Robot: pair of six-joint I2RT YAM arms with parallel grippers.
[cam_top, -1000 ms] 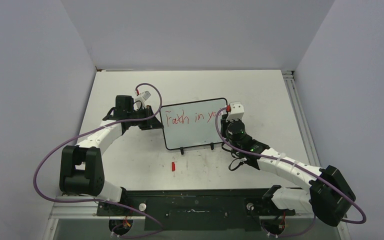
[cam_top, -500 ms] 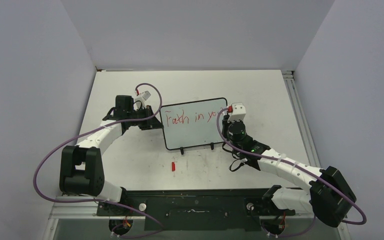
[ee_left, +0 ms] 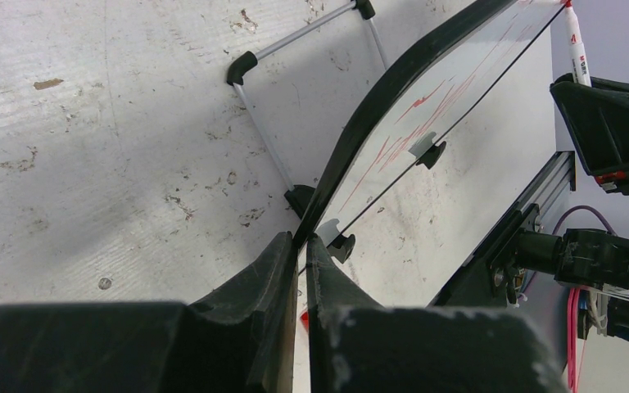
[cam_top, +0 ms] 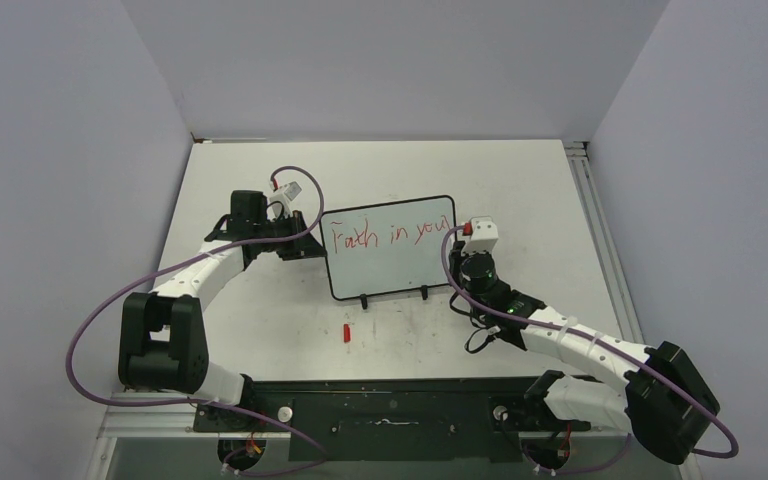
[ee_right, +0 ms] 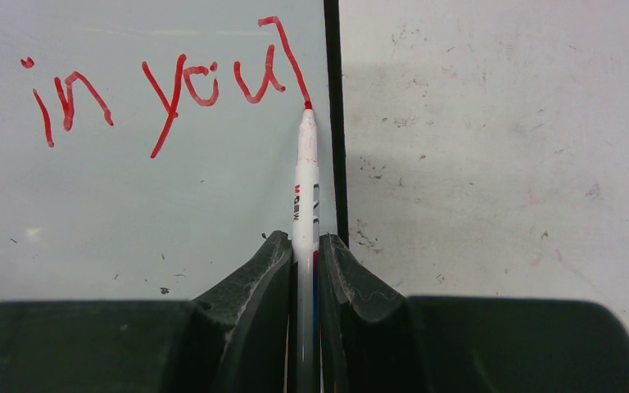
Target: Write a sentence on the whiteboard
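Note:
The whiteboard [cam_top: 385, 265] stands tilted on two black feet in the middle of the table. Red words on it [cam_top: 388, 234] read "Faith in you" plus a fresh stroke. My left gripper [cam_top: 312, 247] is shut on the board's left edge [ee_left: 352, 147]. My right gripper [cam_top: 457, 250] is shut on a white marker [ee_right: 305, 188] with a red tip. The tip touches the board by its right frame, at the end of a long downstroke after "you" [ee_right: 213, 82]. The marker also shows in the left wrist view [ee_left: 576, 45].
A small red marker cap [cam_top: 347, 332] lies on the tabletop in front of the board. A metal rail [cam_top: 592, 215] runs along the table's right edge. Grey walls stand close on the left, back and right.
My right gripper has moved down and a little right with the marker, drawing a new stroke after "you". The left arm and the board have not moved.

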